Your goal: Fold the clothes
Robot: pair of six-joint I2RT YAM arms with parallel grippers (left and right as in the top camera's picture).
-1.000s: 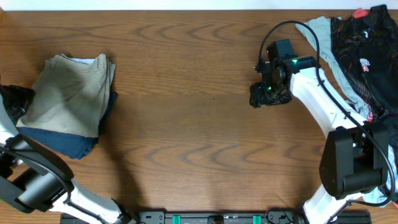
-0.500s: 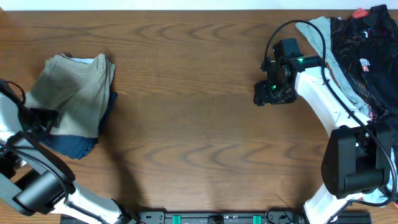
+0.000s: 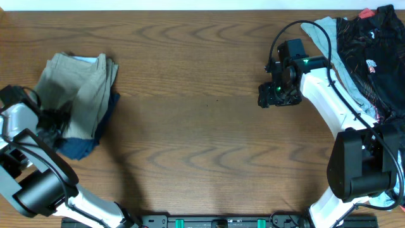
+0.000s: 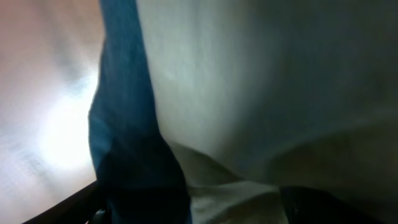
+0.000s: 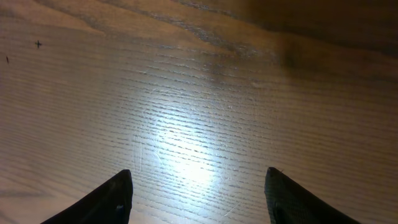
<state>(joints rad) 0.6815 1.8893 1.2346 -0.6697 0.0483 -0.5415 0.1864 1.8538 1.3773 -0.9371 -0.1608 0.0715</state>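
1. Brown wooden table (image 3: pixel 190 126) fills the frame, with a dark heap of other garments (image 3: pixel 367 44) at upper right.
2. Khaki shorts (image 3: pixel 79 88) lie folded at the left edge, stacked on navy shorts (image 3: pixel 79 147).
3. Left gripper (image 3: pixel 54 120) sits at the stack's lower-left corner. Its wrist view is blurred, but its jaws stand open. Catching the navy layer as well would likely drag both pairs and undo the fold.
4. Right gripper (image 5: pixel 199 196) hangs part open and empty over bare wood, right of centre.
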